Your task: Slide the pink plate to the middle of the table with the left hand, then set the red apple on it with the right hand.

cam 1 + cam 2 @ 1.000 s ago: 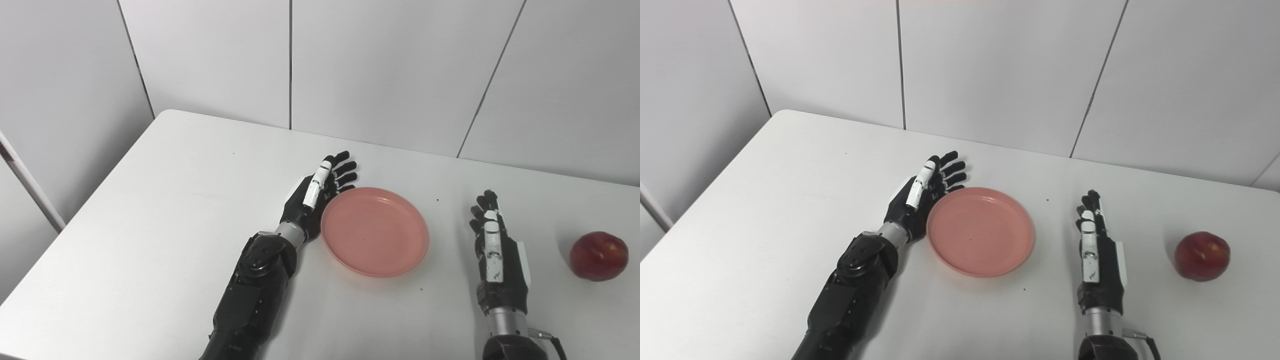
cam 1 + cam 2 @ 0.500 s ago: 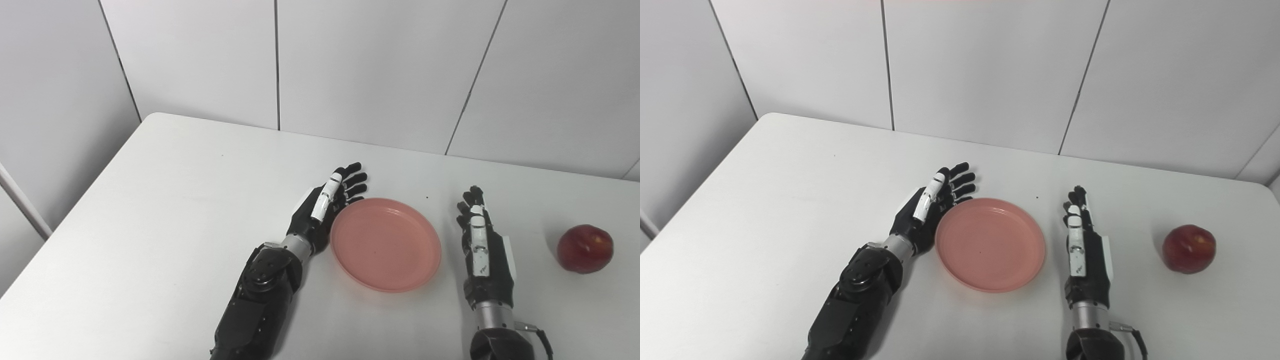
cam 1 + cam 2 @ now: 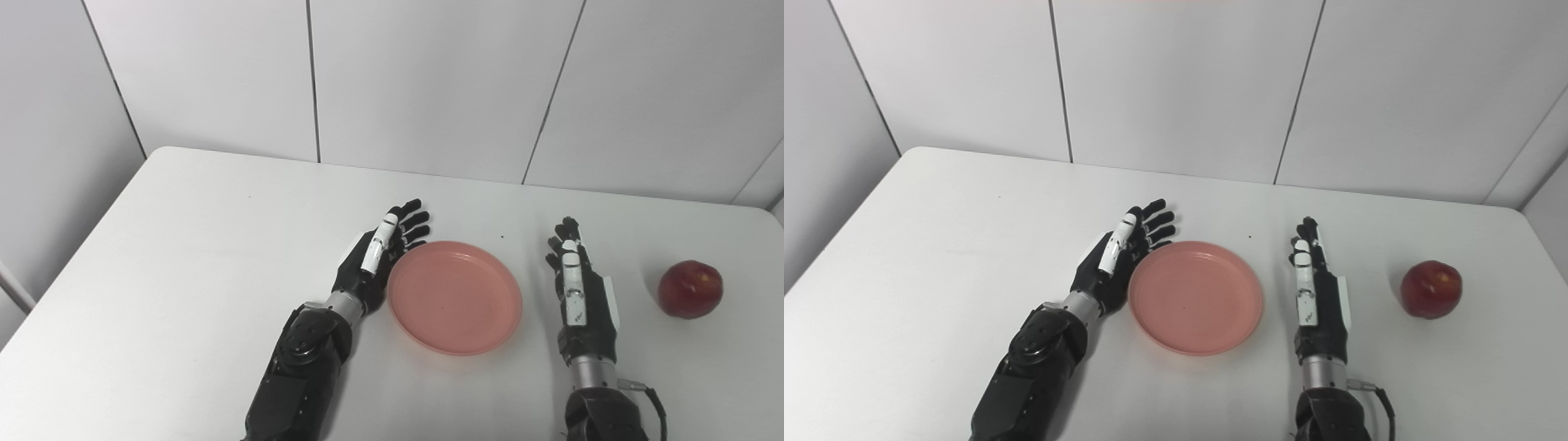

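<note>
Plate (image 3: 455,297) mid-table (image 3: 184,245), left hand (image 3: 375,257) against its left rim, right hand (image 3: 582,300) between plate and apple (image 3: 690,289)

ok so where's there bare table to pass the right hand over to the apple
The strip between the right hand and the red apple is bare, as is the table left of the left hand and along the far wall. It is crowded only mid-table, where both hands flank the pink plate.
</note>
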Controlling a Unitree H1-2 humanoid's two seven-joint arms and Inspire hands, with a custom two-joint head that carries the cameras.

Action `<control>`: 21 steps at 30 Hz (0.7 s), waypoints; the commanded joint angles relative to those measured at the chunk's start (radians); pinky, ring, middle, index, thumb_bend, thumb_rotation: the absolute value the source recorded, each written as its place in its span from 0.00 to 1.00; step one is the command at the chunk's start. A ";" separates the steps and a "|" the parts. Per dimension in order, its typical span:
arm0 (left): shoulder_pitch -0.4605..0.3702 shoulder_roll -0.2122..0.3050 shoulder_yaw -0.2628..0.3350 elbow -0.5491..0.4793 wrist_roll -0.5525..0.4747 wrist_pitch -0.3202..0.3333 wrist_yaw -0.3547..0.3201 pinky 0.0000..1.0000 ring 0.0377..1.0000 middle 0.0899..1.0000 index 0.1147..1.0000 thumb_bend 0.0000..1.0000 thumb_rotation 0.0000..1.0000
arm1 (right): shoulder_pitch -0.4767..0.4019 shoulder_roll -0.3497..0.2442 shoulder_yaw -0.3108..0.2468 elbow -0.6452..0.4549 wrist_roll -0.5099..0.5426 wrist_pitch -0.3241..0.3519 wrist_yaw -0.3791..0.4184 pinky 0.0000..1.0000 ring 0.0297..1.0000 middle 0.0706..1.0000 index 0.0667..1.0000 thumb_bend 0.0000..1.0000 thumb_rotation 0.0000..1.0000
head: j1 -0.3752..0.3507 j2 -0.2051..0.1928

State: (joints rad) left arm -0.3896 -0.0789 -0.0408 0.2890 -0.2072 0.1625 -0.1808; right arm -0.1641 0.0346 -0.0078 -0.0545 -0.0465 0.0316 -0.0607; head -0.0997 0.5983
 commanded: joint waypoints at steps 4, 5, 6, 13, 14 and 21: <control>0.007 0.009 0.012 0.043 0.000 -0.010 -0.003 0.90 0.90 0.90 0.88 0.39 1.00 | -0.047 -0.022 0.006 -0.096 -0.094 0.042 -0.022 0.91 0.94 0.94 0.95 0.29 1.00 | -0.040 -0.004; 0.007 0.010 0.015 0.047 -0.002 -0.015 -0.005 0.90 0.90 0.90 0.88 0.39 1.00 | -0.049 -0.028 0.010 -0.112 -0.121 0.054 -0.024 0.90 0.94 0.94 0.95 0.31 1.00 | -0.049 -0.005; 0.008 0.010 0.019 0.049 -0.005 -0.017 -0.006 0.90 0.90 0.90 0.88 0.39 1.00 | -0.051 -0.033 0.012 -0.129 -0.146 0.068 -0.028 0.89 0.94 0.94 0.94 0.33 1.00 | -0.049 -0.005; 0.000 0.014 0.043 0.077 -0.021 -0.036 -0.021 0.90 0.90 0.90 0.88 0.38 1.00 | -0.082 -0.066 0.005 -0.211 -0.241 0.138 -0.030 0.89 0.94 0.93 0.94 0.39 1.00 | -0.124 -0.018; 0.000 0.014 0.048 0.081 -0.024 -0.038 -0.024 0.91 0.90 0.90 0.88 0.38 1.00 | -0.088 -0.076 0.002 -0.224 -0.252 0.147 -0.026 0.89 0.94 0.93 0.94 0.38 1.00 | -0.124 -0.018; 0.000 0.017 0.062 0.105 -0.034 -0.061 -0.044 0.92 0.92 0.92 0.89 0.39 1.00 | -0.117 -0.141 0.000 -0.316 -0.359 0.248 0.000 0.85 0.92 0.93 0.93 0.45 1.00 | -0.161 -0.029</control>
State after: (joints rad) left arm -0.4070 -0.0723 0.0174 0.3621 -0.2410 0.0847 -0.2260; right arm -0.2450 -0.0940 -0.0035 -0.3267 -0.3786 0.2543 -0.0674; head -0.2577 0.5691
